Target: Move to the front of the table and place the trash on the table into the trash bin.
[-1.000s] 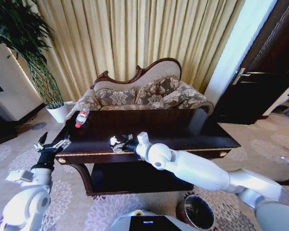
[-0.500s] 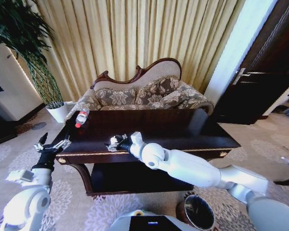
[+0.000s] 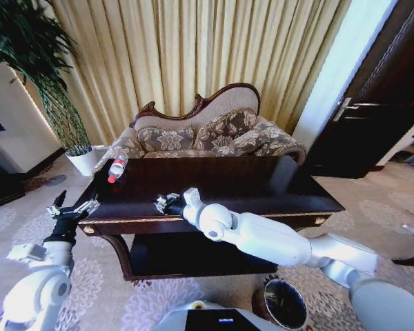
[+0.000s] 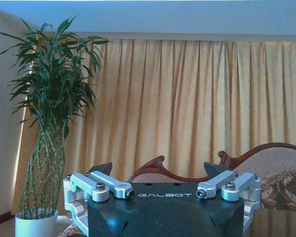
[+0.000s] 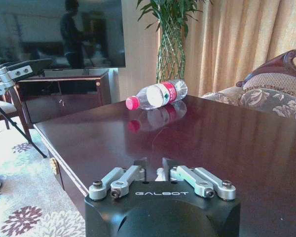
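Observation:
The dark glossy table (image 3: pixel 262 183) stands in front of me. A clear plastic bottle (image 3: pixel 117 167) with a red cap lies on its far left corner, also seen as the bottle (image 5: pixel 158 95) in the right wrist view. My right gripper (image 3: pixel 163 203) rests low over the table's front edge, left of centre. Its fingers (image 5: pixel 139 163) are drawn together, and a small white paper scrap (image 3: pixel 159 201) seems pinched between them. My left gripper (image 3: pixel 70 207) is raised off the table's left end, open and empty (image 4: pixel 158 170). The coppery trash bin (image 3: pixel 284 303) stands on the carpet at my lower right.
A carved-back patterned sofa (image 3: pixel 207 134) sits right behind the table, with curtains beyond. A potted plant in a white pot (image 3: pixel 83 160) stands at the far left, a dark door (image 3: pixel 379 103) at the right. The table has a lower shelf (image 3: pixel 193 255).
My right gripper has slid slightly left along the table's front edge and its forearm has swung with it. The left arm and the bottle have not moved.

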